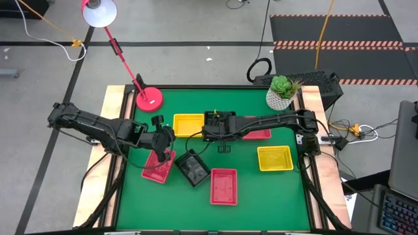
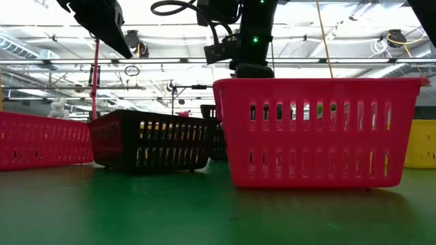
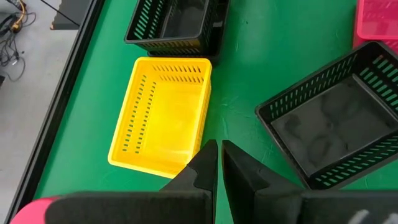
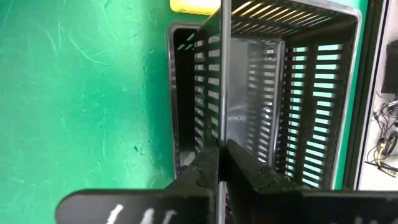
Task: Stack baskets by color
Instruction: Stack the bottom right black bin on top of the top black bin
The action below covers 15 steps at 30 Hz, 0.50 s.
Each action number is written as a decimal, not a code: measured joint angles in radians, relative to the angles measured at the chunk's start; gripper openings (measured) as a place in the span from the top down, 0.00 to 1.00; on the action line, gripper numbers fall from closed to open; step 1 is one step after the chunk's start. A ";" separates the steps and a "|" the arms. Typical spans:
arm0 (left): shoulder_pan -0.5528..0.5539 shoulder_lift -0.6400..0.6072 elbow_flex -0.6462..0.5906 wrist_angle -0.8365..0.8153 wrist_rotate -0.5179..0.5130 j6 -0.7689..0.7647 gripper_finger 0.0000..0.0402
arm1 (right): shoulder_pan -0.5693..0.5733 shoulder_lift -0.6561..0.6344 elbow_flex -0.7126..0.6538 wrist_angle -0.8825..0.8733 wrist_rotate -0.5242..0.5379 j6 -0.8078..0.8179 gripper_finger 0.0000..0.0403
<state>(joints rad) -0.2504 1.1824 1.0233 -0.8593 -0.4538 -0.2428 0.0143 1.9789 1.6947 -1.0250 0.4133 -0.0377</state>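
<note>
My right gripper (image 4: 221, 144) is shut on a black basket (image 4: 280, 93) at mid-table, beside a yellow basket (image 1: 188, 124). A second black basket (image 4: 174, 93) shows right beneath the held one. My left gripper (image 3: 219, 146) hangs shut and empty above the table, over a red basket (image 1: 159, 166) and between the yellow basket (image 3: 163, 118) and a loose black basket (image 3: 336, 124). Another red basket (image 1: 223, 186) and another yellow one (image 1: 274, 158) rest on their bottoms on the green mat. A third red basket (image 1: 260, 132) lies partly under my right arm. My right gripper pinches one slotted side wall (image 4: 222, 93) of the black basket at its rim, one finger inside the basket and one outside. The fingers come slanting down from above. The basket sits over the second black basket; whether it rests in it I cannot tell.
A round red lamp base (image 1: 149, 99) stands at the far left corner and a white plant pot (image 1: 281, 94) at the far right. In the low view the near red basket (image 2: 317, 129) fills the foreground. Wooden rails border the mat at left and right.
</note>
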 joint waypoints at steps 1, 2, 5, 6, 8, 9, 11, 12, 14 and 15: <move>0.000 0.000 0.000 0.000 0.000 0.000 0.94 | 0.000 0.000 0.000 0.000 0.000 0.000 0.99; 0.000 0.000 0.000 0.000 0.000 0.000 0.94 | 0.000 0.000 0.000 0.000 -0.003 0.000 0.98; 0.000 0.000 0.000 0.000 0.000 0.000 0.94 | 0.000 0.000 0.000 0.000 -0.028 0.004 0.96; 0.000 0.000 0.000 0.000 0.000 0.000 0.94 | 0.000 0.000 0.000 0.000 -0.028 0.010 0.96; 0.000 0.000 0.000 0.000 0.000 0.000 0.94 | 0.000 0.000 0.000 0.000 -0.025 0.019 0.94; 0.000 0.000 0.000 0.000 0.000 0.000 0.94 | 0.000 0.000 0.000 0.000 -0.026 0.023 0.94; 0.000 0.000 0.000 0.000 0.000 0.000 0.94 | 0.000 0.000 0.000 0.000 -0.026 0.026 0.93; 0.000 0.000 0.000 0.000 0.000 0.000 0.94 | 0.000 0.000 0.000 0.001 -0.026 0.026 0.93; 0.000 0.000 0.000 0.000 0.000 0.000 0.94 | 0.000 0.000 0.000 0.000 -0.026 0.026 0.93; 0.000 0.000 0.000 0.000 0.000 0.000 0.94 | 0.000 0.000 0.000 0.001 -0.026 0.026 0.93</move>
<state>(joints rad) -0.2504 1.1824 1.0237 -0.8589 -0.4534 -0.2430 0.0143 1.9789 1.6947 -1.0245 0.3874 -0.0116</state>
